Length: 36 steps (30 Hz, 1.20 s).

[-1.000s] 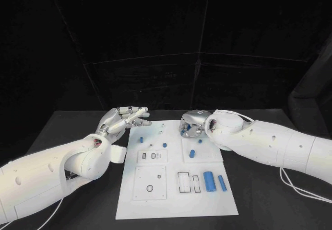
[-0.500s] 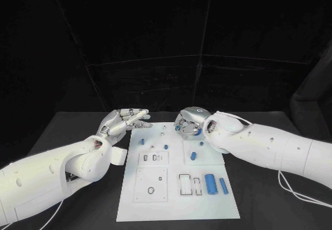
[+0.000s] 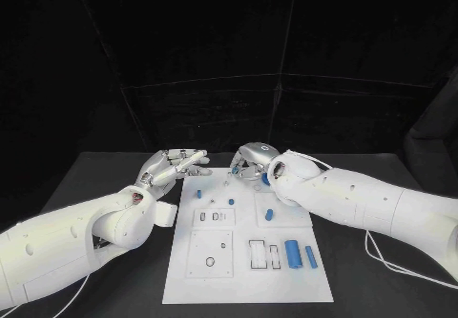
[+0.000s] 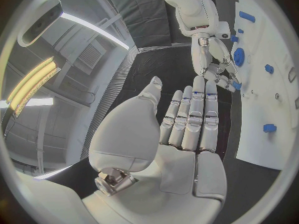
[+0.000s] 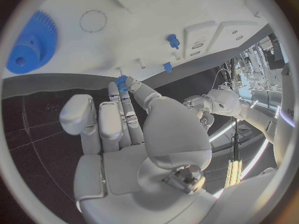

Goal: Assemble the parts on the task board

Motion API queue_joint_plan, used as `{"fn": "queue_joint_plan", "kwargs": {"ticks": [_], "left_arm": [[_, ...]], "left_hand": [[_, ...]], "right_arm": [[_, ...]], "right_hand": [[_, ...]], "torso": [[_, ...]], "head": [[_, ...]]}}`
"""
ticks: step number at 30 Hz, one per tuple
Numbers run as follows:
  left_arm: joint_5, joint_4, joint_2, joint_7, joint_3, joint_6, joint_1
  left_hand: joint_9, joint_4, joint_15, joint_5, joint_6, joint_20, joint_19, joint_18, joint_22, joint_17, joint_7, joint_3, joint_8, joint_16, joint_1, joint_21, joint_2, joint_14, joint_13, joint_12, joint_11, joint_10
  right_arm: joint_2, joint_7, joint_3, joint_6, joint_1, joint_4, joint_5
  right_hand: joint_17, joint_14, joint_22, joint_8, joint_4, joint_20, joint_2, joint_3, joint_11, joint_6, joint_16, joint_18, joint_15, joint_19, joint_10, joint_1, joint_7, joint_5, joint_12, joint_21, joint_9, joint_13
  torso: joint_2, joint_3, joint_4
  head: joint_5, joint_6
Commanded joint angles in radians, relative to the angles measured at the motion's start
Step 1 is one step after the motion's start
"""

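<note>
The white task board [image 3: 241,278] lies in the middle of the black table. On it are a blue peg [image 3: 198,195], a small blue piece [image 3: 230,201], an oblong blue part [image 3: 268,214] and two blue cylinders [image 3: 293,254] near the slots. My right hand [image 3: 253,159] hovers over the board's far edge and pinches a small blue part [image 5: 120,81] at its fingertips. A blue gear [image 5: 30,44] lies flat on the board beside that hand. My left hand [image 3: 172,165] is off the board's far left corner, fingers straight and together, holding nothing.
Bare black table [image 3: 105,179] flanks the board on both sides, with dark drapes behind. The board has rectangular recesses [image 3: 259,254] and round holes [image 3: 210,261] toward its near half. My right forearm [image 3: 353,199] crosses above the board's right edge.
My right hand has moved left and toward the board's far edge, off the gear. My left hand has stayed almost still.
</note>
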Motion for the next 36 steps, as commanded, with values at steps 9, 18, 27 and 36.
{"fn": "queue_joint_plan", "kwargs": {"ticks": [9, 18, 27, 36], "left_arm": [[-0.004, 0.005, 0.001, 0.0, 0.001, 0.014, 0.004], [-0.004, 0.007, 0.0, -0.002, 0.001, 0.015, 0.005], [-0.004, 0.008, 0.0, -0.004, 0.001, 0.016, 0.007], [-0.004, 0.006, -0.001, -0.006, 0.001, 0.017, 0.007]], "left_hand": [[-0.001, -0.006, 0.002, -0.002, 0.0, 0.0, 0.005, 0.015, -0.001, 0.001, 0.005, 0.002, -0.005, -0.003, 0.002, -0.003, 0.009, 0.006, -0.001, -0.006, 0.002, 0.002], [-0.001, -0.007, 0.003, -0.002, 0.0, 0.0, 0.005, 0.015, -0.003, 0.002, 0.006, 0.0, -0.007, -0.006, 0.002, -0.005, 0.01, 0.005, -0.001, -0.008, 0.003, 0.003], [-0.001, -0.007, 0.003, -0.002, 0.0, 0.0, 0.005, 0.015, -0.003, 0.002, 0.006, 0.0, -0.007, -0.006, 0.002, -0.005, 0.01, 0.005, -0.001, -0.008, 0.003, 0.003], [-0.001, -0.008, 0.003, -0.002, 0.0, 0.001, 0.005, 0.015, -0.003, 0.002, 0.006, -0.001, -0.008, -0.007, 0.001, -0.006, 0.011, 0.005, -0.001, -0.009, 0.003, 0.003]], "right_arm": [[0.033, 0.006, 0.001, 0.03, 0.007, -0.038, 0.004], [0.05, -0.019, 0.0, 0.062, 0.008, -0.055, -0.02], [0.062, -0.032, 0.0, 0.078, 0.008, -0.063, -0.031], [0.071, -0.041, 0.0, 0.076, 0.008, -0.078, -0.035]], "right_hand": [[0.0, 0.021, 0.003, -0.006, 0.002, -0.002, -0.014, 0.011, 0.004, -0.005, 0.006, -0.009, -0.001, 0.0, -0.006, -0.001, 0.004, -0.006, -0.007, 0.009, -0.002, -0.002], [-0.003, 0.02, 0.002, -0.006, 0.006, -0.001, -0.023, 0.014, 0.005, -0.009, 0.006, -0.008, 0.001, -0.002, -0.01, -0.005, 0.003, -0.008, -0.007, 0.009, -0.003, -0.002], [-0.004, 0.02, 0.001, -0.007, 0.009, 0.0, -0.027, 0.016, 0.005, -0.012, 0.006, -0.008, 0.001, -0.003, -0.013, -0.008, 0.003, -0.009, -0.007, 0.009, -0.003, -0.002], [-0.062, 0.002, -0.075, -0.01, 0.031, 0.016, -0.075, 0.015, 0.031, -0.09, -0.023, 0.005, 0.023, -0.043, -0.126, -0.028, 0.022, -0.018, -0.01, -0.036, -0.007, -0.007]], "torso": [[0.006, -0.0015, 0.0018], [0.01, -0.0019, 0.0041], [0.009, -0.0033, 0.0037], [0.01, -0.0032, 0.0028]], "head": [[-0.006, 0.0], [-0.003, -0.003], [-0.001, -0.009], [0.0, -0.009]]}}
